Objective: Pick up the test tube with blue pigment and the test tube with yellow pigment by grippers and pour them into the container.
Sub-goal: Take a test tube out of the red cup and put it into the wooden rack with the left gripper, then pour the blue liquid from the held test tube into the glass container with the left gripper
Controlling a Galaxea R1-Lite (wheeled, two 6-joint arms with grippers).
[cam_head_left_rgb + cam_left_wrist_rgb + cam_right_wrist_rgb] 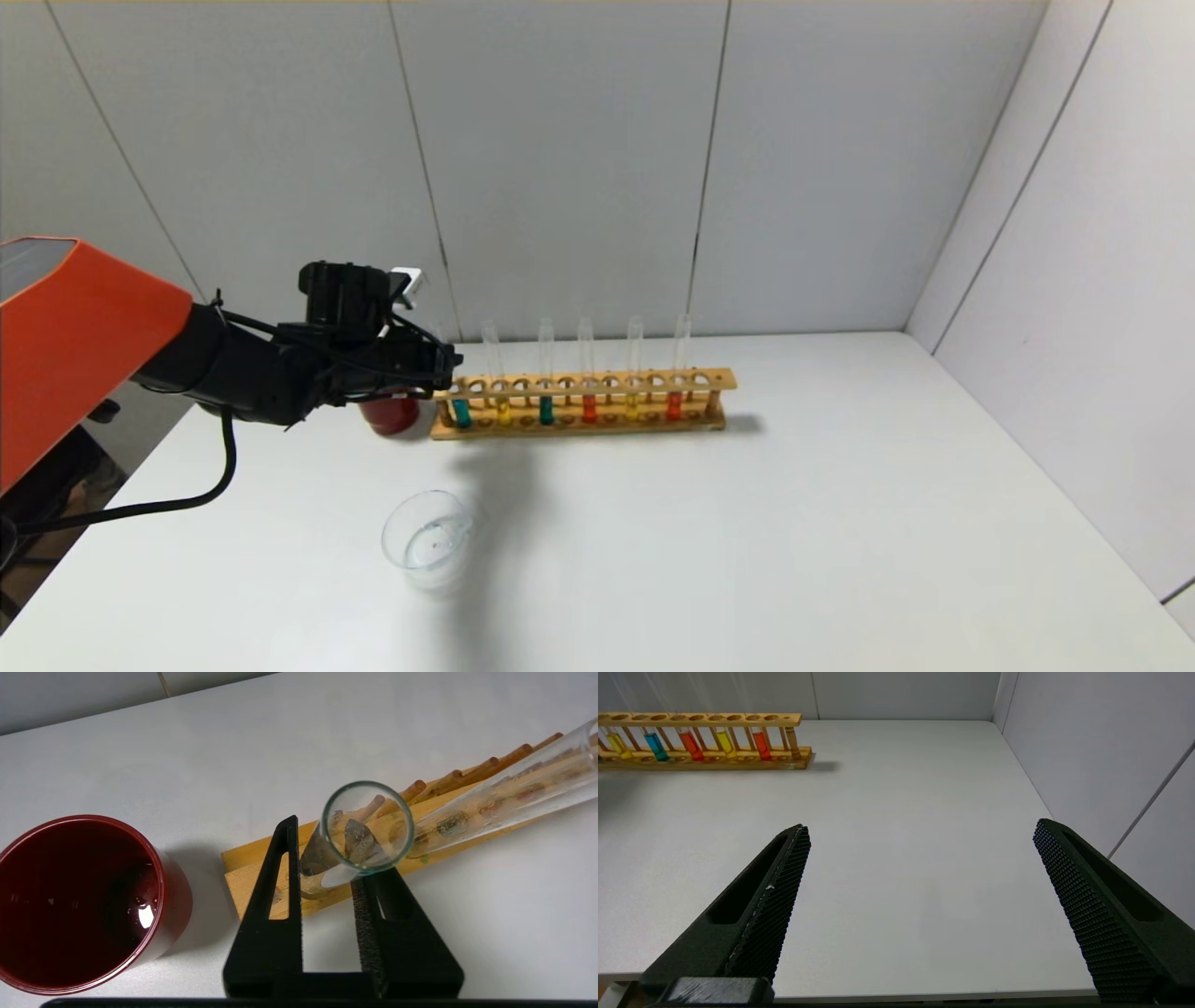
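My left gripper (450, 362) is at the left end of the wooden rack (597, 381), shut on the upper part of the end tube, the test tube with blue pigment (461, 412). In the left wrist view its black fingers (280, 882) close on either side of that tube (366, 828), which stands in its rack hole with its open mouth facing the camera. A test tube with yellow pigment (504, 411) stands beside it, and a second yellow one (632, 407) is farther right. The clear glass container (429, 541) sits on the table in front of the rack. My right gripper (920, 828) is open over the near right of the table, holding nothing.
A dark red cup (390, 416) stands just left of the rack, under my left arm, and holds liquid (79, 900). The rack also carries a teal tube (546, 409) and two orange-red tubes (589, 408). Grey walls close the back and right sides.
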